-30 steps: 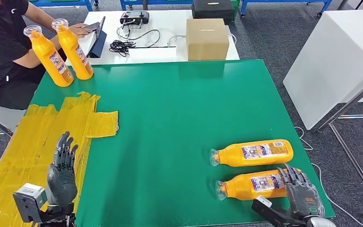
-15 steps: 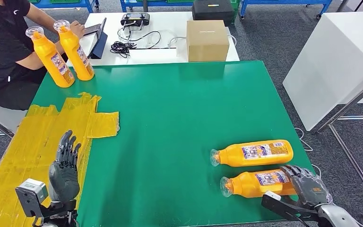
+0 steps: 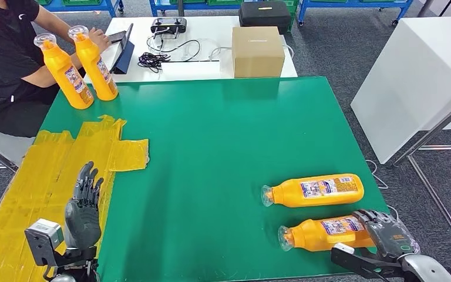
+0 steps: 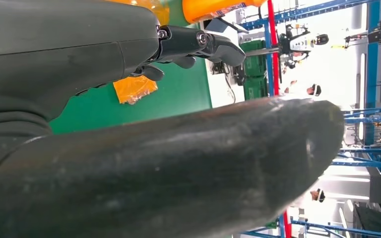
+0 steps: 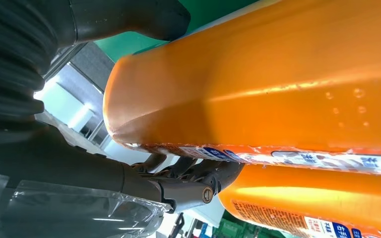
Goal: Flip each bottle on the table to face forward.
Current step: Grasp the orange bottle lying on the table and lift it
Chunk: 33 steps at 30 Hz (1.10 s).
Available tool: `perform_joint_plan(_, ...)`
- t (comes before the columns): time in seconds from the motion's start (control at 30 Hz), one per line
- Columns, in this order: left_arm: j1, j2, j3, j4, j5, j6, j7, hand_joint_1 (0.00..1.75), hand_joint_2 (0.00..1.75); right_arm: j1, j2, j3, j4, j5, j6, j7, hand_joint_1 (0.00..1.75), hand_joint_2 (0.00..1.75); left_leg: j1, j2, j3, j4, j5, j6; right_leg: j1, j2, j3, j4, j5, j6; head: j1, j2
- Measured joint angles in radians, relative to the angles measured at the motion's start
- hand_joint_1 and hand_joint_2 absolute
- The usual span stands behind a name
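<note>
On the green table, right hand gripping nearer bottle, left hand spread, grey carpet.

You look down on a green table top patched with yellow tape, over grey carpet. Behind it, a white table carries a cardboard box, cables and a controller. A white cabinet stands right.
</note>
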Motion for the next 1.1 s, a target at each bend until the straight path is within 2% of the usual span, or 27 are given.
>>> perform_joint_plan(0.03, 0.000, 0.000, 0.000, 0.000, 0.000, 0.000, 0.000, 0.00, 0.00, 0.000, -0.003, 0.002, 0.000, 0.000, 0.000, 0.000, 1.72, 1.75, 0.000, 0.000, 0.000, 0.000, 0.000, 0.000, 0.000, 0.000, 0.000, 0.000, 0.000, 0.000, 0.000, 0.000)
perform_joint_plan(0.07, 0.000, 0.000, 0.000, 0.001, 0.001, 0.000, 0.000, 0.00, 0.00, 0.000, -0.006, 0.003, 0.000, -0.001, 0.000, 0.001, 1.54, 1.75, 0.000, 0.000, 0.000, 0.000, 0.000, 0.000, 0.000, 0.000, 0.000, 0.000, 0.000, 0.000, 0.000, 0.000)
perform_joint_plan(0.17, -0.001, 0.001, -0.001, 0.003, 0.007, 0.000, -0.002, 0.00, 0.00, 0.000, -0.017, 0.012, 0.000, -0.009, 0.002, 0.010, 0.26, 1.75, 0.000, 0.000, 0.001, 0.000, 0.000, 0.000, 0.000, 0.000, 0.001, 0.000, 0.000, 0.000, 0.000, 0.000)
perform_joint_plan(0.2, -0.002, 0.001, -0.001, 0.005, 0.009, 0.000, -0.003, 0.00, 0.00, 0.001, -0.021, 0.018, 0.000, -0.012, 0.003, 0.016, 0.00, 1.75, 0.000, 0.000, 0.001, 0.000, 0.000, 0.000, 0.000, 0.000, 0.001, 0.000, 0.000, 0.000, 0.000, 0.000)
perform_joint_plan(0.4, -0.008, 0.004, -0.004, 0.008, 0.016, 0.000, -0.008, 0.00, 0.00, -0.011, -0.027, 0.072, 0.018, 0.005, -0.015, 0.060, 0.00, 1.75, 0.000, 0.005, 0.002, 0.000, -0.001, 0.001, 0.001, 0.004, 0.001, 0.000, 0.000, 0.000, 0.000, 0.000)
perform_joint_plan(0.73, -0.013, 0.007, -0.009, 0.009, 0.016, 0.000, -0.008, 0.00, 0.00, -0.043, -0.020, 0.107, 0.043, 0.016, -0.028, 0.068, 0.00, 1.75, 0.001, 0.009, 0.006, 0.000, -0.002, 0.001, 0.001, 0.009, 0.003, -0.001, 0.001, 0.000, 0.000, 0.000)
perform_joint_plan(0.77, -0.013, 0.007, -0.010, 0.009, 0.016, 0.000, -0.008, 0.00, 0.00, -0.048, -0.019, 0.111, 0.046, 0.017, -0.028, 0.068, 0.16, 1.75, 0.001, 0.010, 0.006, 0.000, -0.002, 0.001, 0.001, 0.009, 0.003, -0.001, 0.001, 0.000, 0.000, 0.000)
perform_joint_plan(0.87, -0.015, 0.007, -0.010, 0.009, 0.021, 0.000, -0.008, 0.00, 0.00, -0.063, -0.015, 0.123, 0.060, 0.017, -0.031, 0.068, 1.47, 1.75, 0.002, 0.013, 0.007, 0.000, -0.002, 0.001, 0.001, 0.012, 0.003, -0.001, 0.002, -0.002, 0.000, 0.000)
perform_joint_plan(0.9, -0.017, 0.007, -0.010, 0.009, 0.024, 0.000, -0.008, 0.00, 0.00, -0.069, -0.014, 0.128, 0.064, 0.014, -0.033, 0.068, 1.75, 1.75, 0.002, 0.014, 0.007, 0.000, -0.002, 0.001, 0.002, 0.013, 0.003, -0.001, 0.003, -0.002, 0.000, 0.000)
perform_joint_plan(1.1, -0.020, 0.009, -0.011, 0.009, 0.031, 0.002, -0.007, 0.00, 0.00, -0.085, -0.005, 0.137, 0.082, -0.014, -0.062, 0.068, 1.75, 1.75, 0.002, 0.015, 0.008, 0.000, -0.002, 0.001, 0.001, 0.013, 0.004, -0.001, 0.003, -0.001, 0.000, 0.000)
